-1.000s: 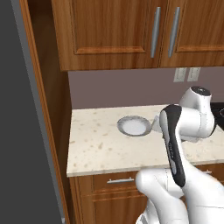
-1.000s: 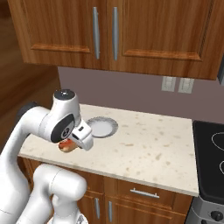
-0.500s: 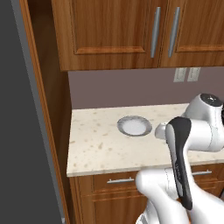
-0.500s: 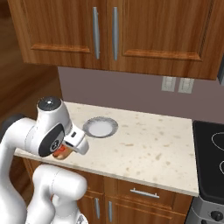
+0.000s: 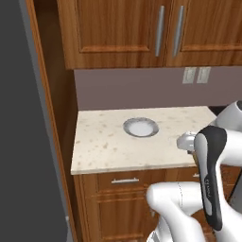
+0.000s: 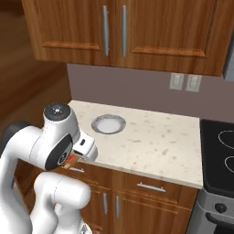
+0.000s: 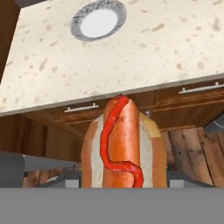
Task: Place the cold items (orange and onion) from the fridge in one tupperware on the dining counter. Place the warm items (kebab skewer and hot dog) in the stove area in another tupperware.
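Holding a hot dog between its jaws, the gripper hangs off the counter's front edge.

At the top centre of the hand view a round grey-rimmed bowl sits on the speckled counter; at the lower centre the ketchup-striped hot dog rises between the finger tips, in front of the wooden drawers under the counter.

You see a bench of pale speckled stone, smooth and matt. The cupboard doors above it are warm brown wood with a soft sheen, and their handles look like brushed metal. The round container looks like grey, speckled plastic. The hot dog has a glossy sausage and a matt bun.
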